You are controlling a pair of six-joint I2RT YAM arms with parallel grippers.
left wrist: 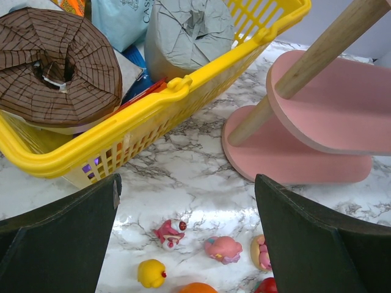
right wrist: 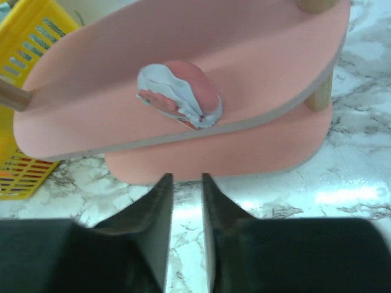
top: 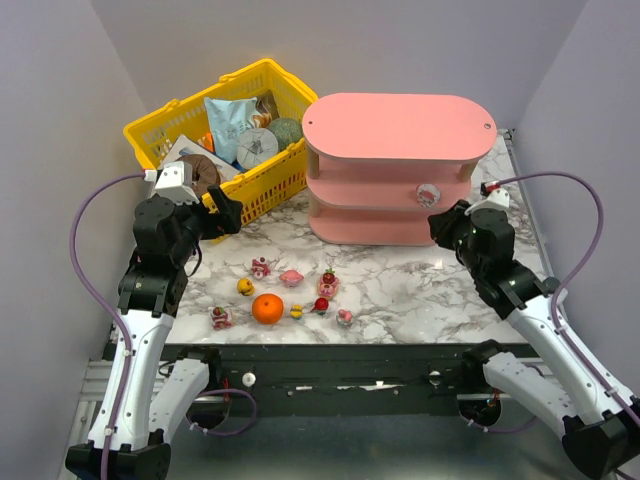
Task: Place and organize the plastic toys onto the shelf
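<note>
While "CAS" shows on a teal pouch [left wrist: 125,21], left gripper [left wrist: 186,244] gapes; right gripper [right wrist: 186,207] nearly closed, empty, before the glossy pink shelf [right wrist: 256,67].

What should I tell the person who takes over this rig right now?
Left gripper: open, empty, above the toys near the yellow basket.
Right gripper: jaws nearly closed, holding nothing, in front of the pink shelf.
Done: one pink-and-white toy lies on the shelf's middle board.
Left: eight small toys lie on the marble table around the orange ball; they must go on the shelf.
</note>
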